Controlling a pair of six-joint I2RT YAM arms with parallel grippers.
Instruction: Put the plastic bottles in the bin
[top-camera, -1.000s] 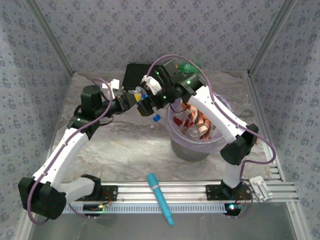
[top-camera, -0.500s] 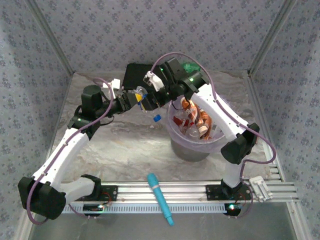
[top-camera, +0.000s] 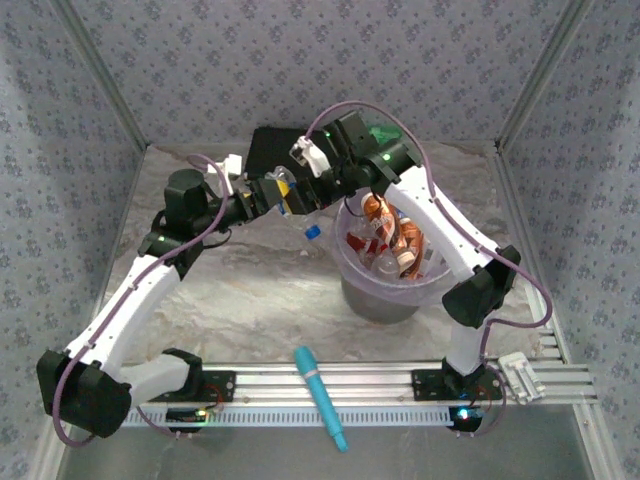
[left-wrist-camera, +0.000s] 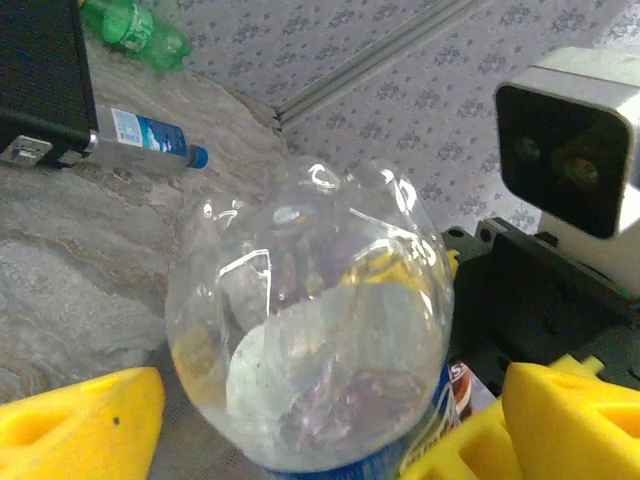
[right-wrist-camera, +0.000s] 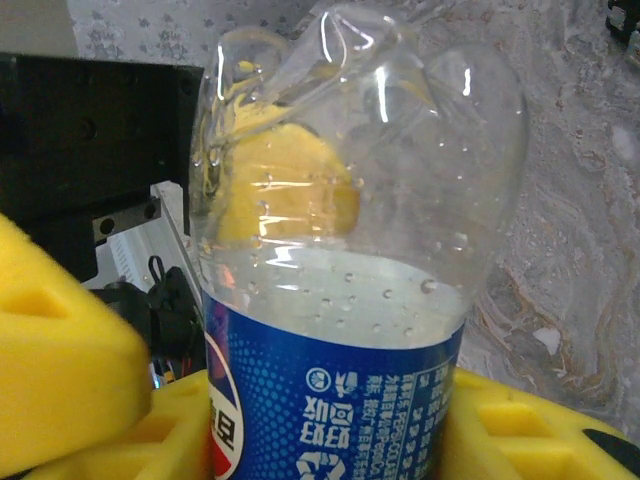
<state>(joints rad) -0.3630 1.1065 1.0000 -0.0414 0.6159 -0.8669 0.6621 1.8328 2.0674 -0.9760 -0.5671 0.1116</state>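
Finding: a clear bottle (right-wrist-camera: 350, 250) with a blue label hangs in the air at upper centre of the overhead view. It sits between the two pincers, which meet nose to nose just left of the bin (top-camera: 383, 292). The right pincer (right-wrist-camera: 330, 425) is pinching it: its yellow pads (right-wrist-camera: 70, 370) press the labelled body from both sides, with the rounded end uppermost in the right wrist view. The left pincer (left-wrist-camera: 325, 430) stands spread, its pads (left-wrist-camera: 80, 425) clear of the bottle on either side, so it appears to bear no load. Judgement: this reads as a hand-over, arranged because the bin lies on the right arm's side and that arm can carry the bottle over the rim more readily. Pose: the left arm rises from its base at lower left, bends at an elbow at middle left and stretches its forearm rightward. The right arm climbs from lower right, elbows near the right edge, slopes up-left across the bin's mouth and folds its wrist leftward to face its partner. The bin already holds several bottles (top-camera: 390, 240). Outstanding on the surface (top-camera: 250, 290) are a blue-capped bottle (left-wrist-camera: 150, 135) lying beside the black box (left-wrist-camera: 40, 70), and a green bottle (left-wrist-camera: 135, 28) at upper left of the left wrist view.
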